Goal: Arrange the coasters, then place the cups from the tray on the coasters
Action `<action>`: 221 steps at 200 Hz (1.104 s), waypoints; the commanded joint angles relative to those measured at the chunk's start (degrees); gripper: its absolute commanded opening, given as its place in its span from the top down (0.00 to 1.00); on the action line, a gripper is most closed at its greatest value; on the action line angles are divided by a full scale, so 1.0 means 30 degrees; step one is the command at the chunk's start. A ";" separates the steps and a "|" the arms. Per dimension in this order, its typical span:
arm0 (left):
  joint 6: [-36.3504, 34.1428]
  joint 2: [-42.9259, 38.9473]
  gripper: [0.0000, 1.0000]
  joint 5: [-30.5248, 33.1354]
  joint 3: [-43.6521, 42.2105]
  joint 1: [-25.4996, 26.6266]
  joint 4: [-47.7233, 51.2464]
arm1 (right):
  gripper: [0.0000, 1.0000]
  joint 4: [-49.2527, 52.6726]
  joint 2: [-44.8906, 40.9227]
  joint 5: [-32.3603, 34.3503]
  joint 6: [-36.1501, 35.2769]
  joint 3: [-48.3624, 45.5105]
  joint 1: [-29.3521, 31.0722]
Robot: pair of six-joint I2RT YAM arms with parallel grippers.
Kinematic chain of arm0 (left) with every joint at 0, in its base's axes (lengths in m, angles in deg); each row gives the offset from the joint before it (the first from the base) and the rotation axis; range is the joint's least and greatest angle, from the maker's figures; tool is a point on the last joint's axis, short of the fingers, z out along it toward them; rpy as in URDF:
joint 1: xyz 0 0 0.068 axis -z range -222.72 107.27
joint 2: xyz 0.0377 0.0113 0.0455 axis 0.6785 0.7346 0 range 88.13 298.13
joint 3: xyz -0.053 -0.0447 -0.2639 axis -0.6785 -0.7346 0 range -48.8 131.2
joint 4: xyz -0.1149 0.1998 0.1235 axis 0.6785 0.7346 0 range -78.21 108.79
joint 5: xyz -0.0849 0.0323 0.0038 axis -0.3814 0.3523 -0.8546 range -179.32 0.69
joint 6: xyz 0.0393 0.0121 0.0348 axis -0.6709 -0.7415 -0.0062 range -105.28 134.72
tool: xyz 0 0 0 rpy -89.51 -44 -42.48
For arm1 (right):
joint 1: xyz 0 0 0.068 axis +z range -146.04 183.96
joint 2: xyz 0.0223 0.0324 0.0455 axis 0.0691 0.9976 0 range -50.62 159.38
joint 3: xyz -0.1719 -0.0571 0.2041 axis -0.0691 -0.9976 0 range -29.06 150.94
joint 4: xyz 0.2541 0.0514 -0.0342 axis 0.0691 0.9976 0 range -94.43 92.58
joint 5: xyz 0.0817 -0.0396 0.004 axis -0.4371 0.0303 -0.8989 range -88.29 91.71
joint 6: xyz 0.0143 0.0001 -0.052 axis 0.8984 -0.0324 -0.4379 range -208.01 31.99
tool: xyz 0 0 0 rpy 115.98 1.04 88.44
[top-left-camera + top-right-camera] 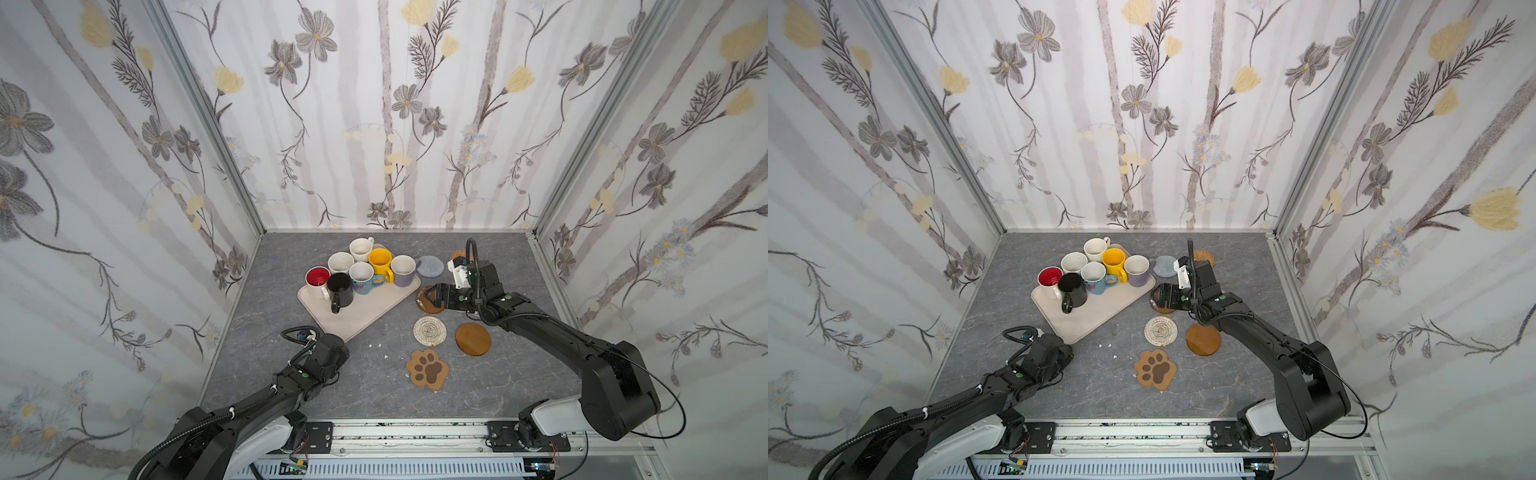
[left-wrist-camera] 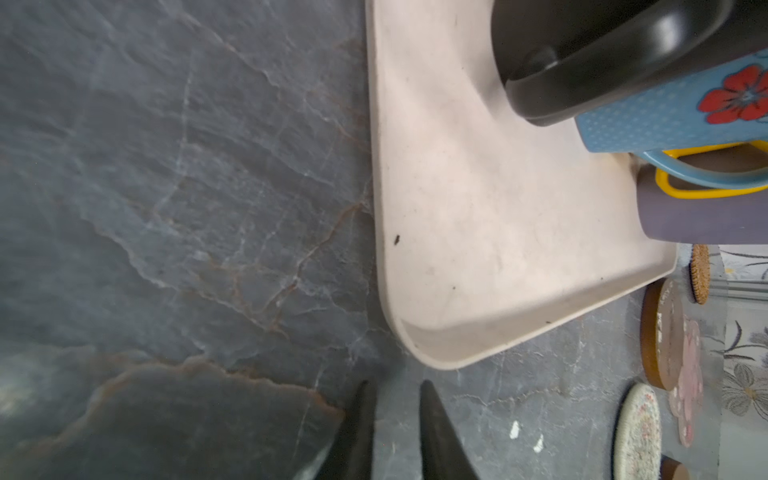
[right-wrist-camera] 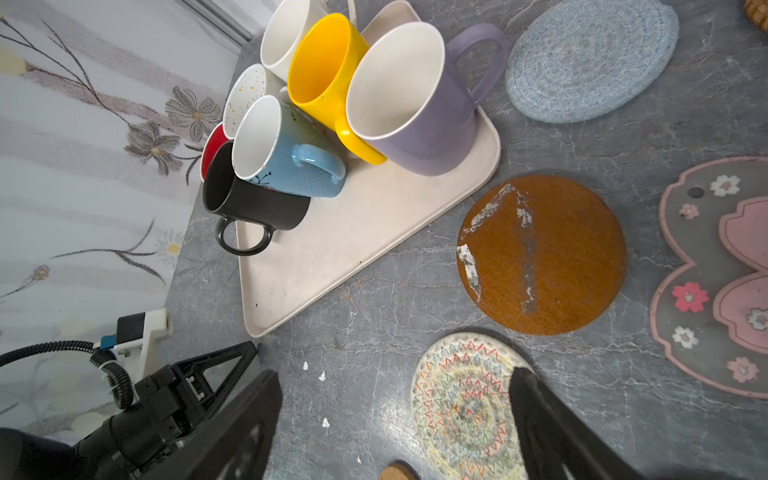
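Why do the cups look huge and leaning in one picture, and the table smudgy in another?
Right wrist view: the close, wide lens makes the lavender ceramic mug loom and lean outward. Left wrist view: the grey marbled tabletop looks soft and slightly smeared. In both top views: things look sharp but small, and the floral wallpaper walls splay outward.

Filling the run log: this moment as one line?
cups: all on tray | coasters: bare, right of tray | left end effector: open, empty, by tray corner | right end effector: open, empty, above coasters
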 commanded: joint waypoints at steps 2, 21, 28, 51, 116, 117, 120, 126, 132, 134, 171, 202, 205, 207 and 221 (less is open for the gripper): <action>-0.0808 -0.0603 0.64 -0.0153 0.0534 -0.0037 0.1868 | 0.13 -0.0152 0.0743 0.0253 -0.0064 0.0647 -0.0183; -0.1009 -0.1119 0.57 -0.0100 0.0878 -0.0034 0.2407 | 0.16 -0.0126 0.1288 0.0321 0.0116 0.1364 -0.0473; -0.1047 -0.1339 0.54 -0.0121 0.0953 -0.0019 0.2563 | 0.18 -0.0076 0.1488 0.0392 0.0183 0.1696 -0.0584; -0.1397 -0.2173 0.47 -0.0024 0.1451 -0.0036 0.3169 | 0.20 0.0532 0.2462 0.0936 0.0195 0.3261 -0.0872; -0.4223 -0.3016 0.33 0.0427 0.4866 -0.0061 0.5109 | 0.20 0.3342 0.7546 0.3002 -0.0849 1.0079 -0.1265; -0.4277 -0.2999 0.33 0.0431 0.4906 -0.0062 0.5137 | 0.21 0.3380 0.7672 0.3027 -0.0873 1.0197 -0.1274; -0.4405 -0.2991 0.32 0.0434 0.5069 -0.0063 0.5212 | 0.21 0.3520 0.7940 0.3097 -0.0908 1.0579 -0.1268; -0.4726 -0.2960 0.28 0.0434 0.5434 -0.0070 0.5344 | 0.23 0.3801 0.8546 0.3221 -0.0957 1.1295 -0.1281; -0.5064 -0.2895 0.23 0.0420 0.5786 -0.0068 0.5474 | 0.25 0.4077 0.9092 0.3359 -0.1006 1.1995 -0.1283; -0.5181 -0.2850 0.21 0.0431 0.5910 -0.0064 0.5535 | 0.25 0.4147 0.9286 0.3422 -0.1012 1.2207 -0.1283; -0.6784 -0.2199 0.00 0.0690 0.7819 -0.0063 0.6516 | 0.41 0.4904 1.2413 0.3857 -0.0627 1.5671 -0.1312; -0.7425 -0.2011 0.00 0.0934 0.8750 -0.0063 0.6986 | 0.52 0.4947 1.4285 0.3757 -0.0027 1.7750 -0.1331; -0.7487 -0.2015 0.00 0.0984 0.8801 -0.0052 0.7048 | 0.52 0.4928 1.4399 0.3708 0.0025 1.7873 -0.1326; -0.7530 -0.2015 0.00 0.1004 0.8869 -0.0053 0.7064 | 0.53 0.4939 1.4488 0.3656 0.0052 1.7969 -0.1338; -0.7740 -0.2073 0.00 0.1151 0.9121 -0.0073 0.7204 | 0.54 0.5080 1.5219 0.3496 0.0209 1.8695 -0.1321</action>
